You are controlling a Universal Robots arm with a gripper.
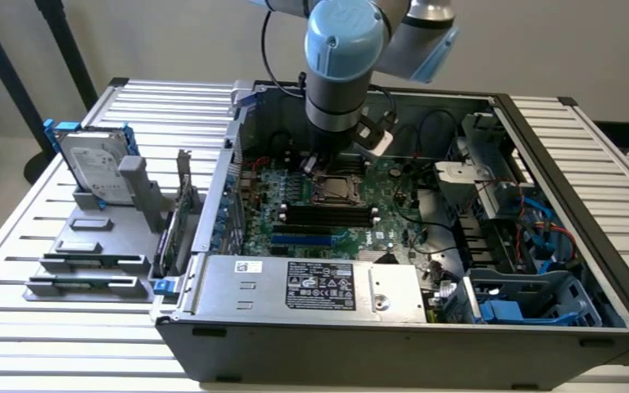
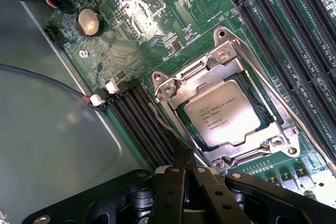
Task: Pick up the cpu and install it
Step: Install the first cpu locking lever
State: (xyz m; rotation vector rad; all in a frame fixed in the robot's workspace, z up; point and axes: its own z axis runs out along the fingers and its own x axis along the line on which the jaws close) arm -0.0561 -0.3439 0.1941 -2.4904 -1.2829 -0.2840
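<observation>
CPU (image 2: 224,114) sits flat in its socket on the motherboard (image 2: 157,19), silver top up, printed lettering readable. Metal socket frame (image 2: 223,59) surrounds it on all sides; the chip lies inside the frame opening, seated level.

Gripper (image 2: 184,161) clenched, fingers pressed together, holding nothing. In the wrist view the closed fingertips hang just beside the socket's corner, over the thin retention lever (image 2: 160,121) that runs along the frame edge between the socket and the nearest bank of dark memory slots (image 2: 139,116). Whether the tips touch the lever cannot be told. The chip itself lies apart from the fingers, uncovered.

Exterior view: arm (image 1: 344,61) comes down near-vertical from above into the open computer case (image 1: 533,147), wrist pointing down at the board at a tilt. Gripper (image 1: 331,164) is just above the far edge of the socket, cpu (image 1: 339,187) visible immediately nearer the camera than it.

On the slatted table (image 1: 30,237), at the exterior view's left and right beside the case, a grey holder (image 1: 91,246) carries a hard drive (image 1: 94,168) standing upright in a blue frame.
</observation>
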